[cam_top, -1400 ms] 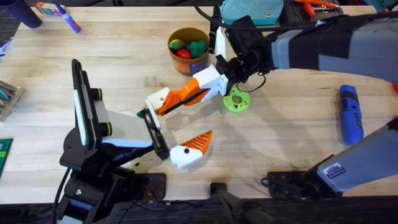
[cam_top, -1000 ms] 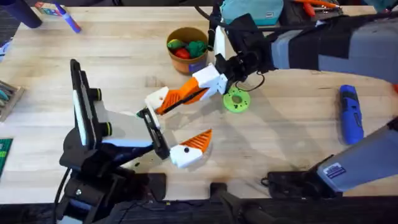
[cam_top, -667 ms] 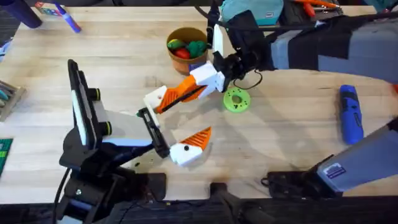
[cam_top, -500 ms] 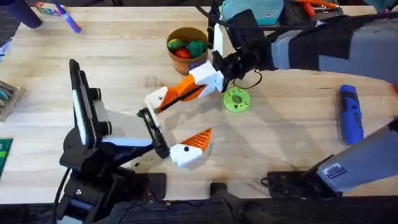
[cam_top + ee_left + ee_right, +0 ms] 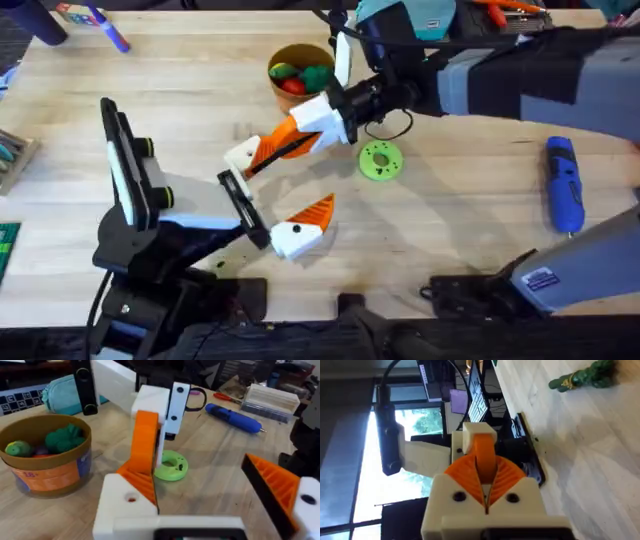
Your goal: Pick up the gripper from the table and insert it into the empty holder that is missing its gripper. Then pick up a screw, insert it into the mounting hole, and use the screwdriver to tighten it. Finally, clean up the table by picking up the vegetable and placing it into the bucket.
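holder (image 5: 243, 207) partly hidden behind the gripper (image 5: 283, 143)

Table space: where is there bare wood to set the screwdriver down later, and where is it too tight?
Bare wood on the table lies left of the bucket, and again between the green disc and the screwdriver. It is crowded from the bucket down to the holder, where the right gripper carries the gripper.

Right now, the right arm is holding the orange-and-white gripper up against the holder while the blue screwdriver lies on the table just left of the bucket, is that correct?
Not quite: the screwdriver lies far to the right of the bucket, near the table's right edge, as the overhead view shows. The rest stands: the right gripper holds the orange-and-white gripper against the holder.
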You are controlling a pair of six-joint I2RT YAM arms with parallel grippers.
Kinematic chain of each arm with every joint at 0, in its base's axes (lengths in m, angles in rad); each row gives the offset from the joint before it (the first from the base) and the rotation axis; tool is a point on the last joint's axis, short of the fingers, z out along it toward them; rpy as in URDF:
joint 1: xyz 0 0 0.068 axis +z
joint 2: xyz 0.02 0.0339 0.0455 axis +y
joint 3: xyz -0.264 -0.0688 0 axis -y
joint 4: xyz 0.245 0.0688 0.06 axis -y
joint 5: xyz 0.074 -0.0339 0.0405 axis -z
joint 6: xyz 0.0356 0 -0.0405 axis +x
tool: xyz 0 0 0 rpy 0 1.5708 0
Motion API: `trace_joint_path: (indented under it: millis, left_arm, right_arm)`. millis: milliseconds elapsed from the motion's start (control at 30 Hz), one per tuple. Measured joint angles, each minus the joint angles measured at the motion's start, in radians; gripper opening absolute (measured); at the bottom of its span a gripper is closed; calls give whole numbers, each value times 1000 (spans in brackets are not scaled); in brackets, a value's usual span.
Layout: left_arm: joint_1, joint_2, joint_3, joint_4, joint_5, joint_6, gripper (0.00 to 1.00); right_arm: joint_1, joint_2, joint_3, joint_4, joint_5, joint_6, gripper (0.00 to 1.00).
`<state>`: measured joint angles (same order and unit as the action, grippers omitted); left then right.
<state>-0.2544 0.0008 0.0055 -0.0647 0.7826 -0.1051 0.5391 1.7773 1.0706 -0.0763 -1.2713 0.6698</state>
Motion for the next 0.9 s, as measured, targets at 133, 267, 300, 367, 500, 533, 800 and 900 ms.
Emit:
trace_joint_path:
  millis: [133, 267, 300, 367, 500, 533, 800, 900]
  left_arm:
    - [1, 0, 0, 0, -6, -7, 995]
    - [1, 0, 0, 0, -7, -9, 995]
    - [1, 0, 0, 0, -7, -9, 995]
    - [1, 0, 0, 0, -8, -10, 995]
    - [1, 0, 0, 0, -9, -9, 995]
    - [1, 0, 0, 0, -9, -9, 995]
    - [1, 0, 0, 0, -9, -9, 995]
    - [1, 0, 0, 0, -9, -9, 995]
  right_arm:
    - [3, 0, 0, 6, 11, 22, 11]
    - [4, 0, 0, 7, 15, 32, 10]
    - [4, 0, 0, 7, 15, 34, 10]
    - [4, 0, 0, 7, 15, 34, 10]
    - [4, 0, 0, 8, 14, 34, 11]
    - [4, 0, 0, 8, 14, 34, 11]
    - [4, 0, 0, 9, 13, 35, 11]
    - [4, 0, 0, 9, 13, 37, 11]
